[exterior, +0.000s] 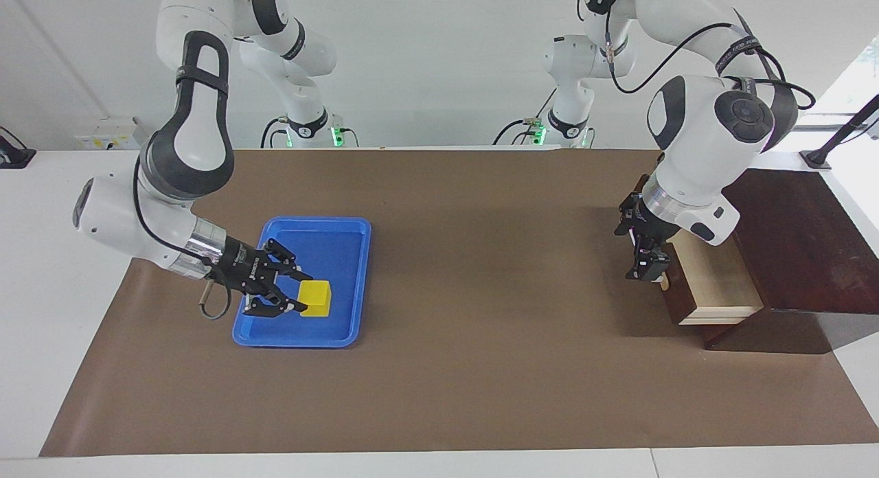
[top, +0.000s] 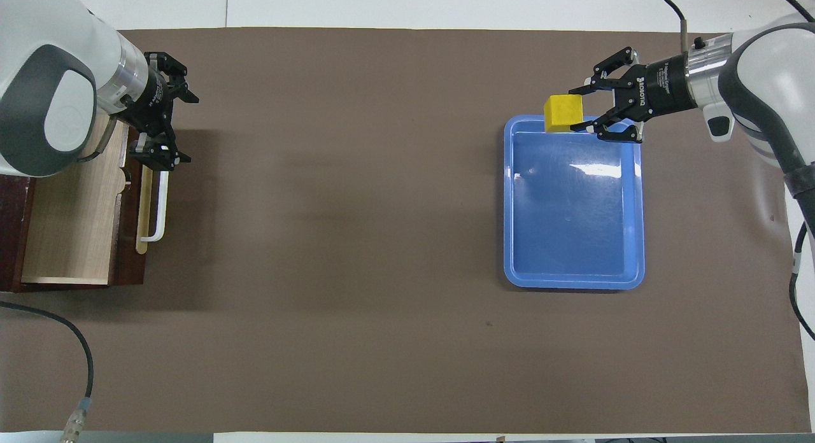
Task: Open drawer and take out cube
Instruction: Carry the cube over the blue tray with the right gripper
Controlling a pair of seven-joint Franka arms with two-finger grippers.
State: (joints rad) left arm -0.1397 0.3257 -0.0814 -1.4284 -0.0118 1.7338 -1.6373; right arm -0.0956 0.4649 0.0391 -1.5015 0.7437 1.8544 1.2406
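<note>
Pulled out of its dark wooden box (exterior: 803, 244) at the left arm's end: drawer (exterior: 714, 275), pale interior showing. Poised at its white bar handle (top: 162, 207): left gripper (exterior: 648, 266), jaws spread, empty. Clamped in right gripper (exterior: 294, 292), raised over the blue tray (exterior: 264, 334): yellow cube (exterior: 316, 298).

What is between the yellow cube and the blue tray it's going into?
Nothing visible. The right gripper holds the cube over the blue tray, whose bare floor lies below it. The left gripper is at the open drawer.
</note>
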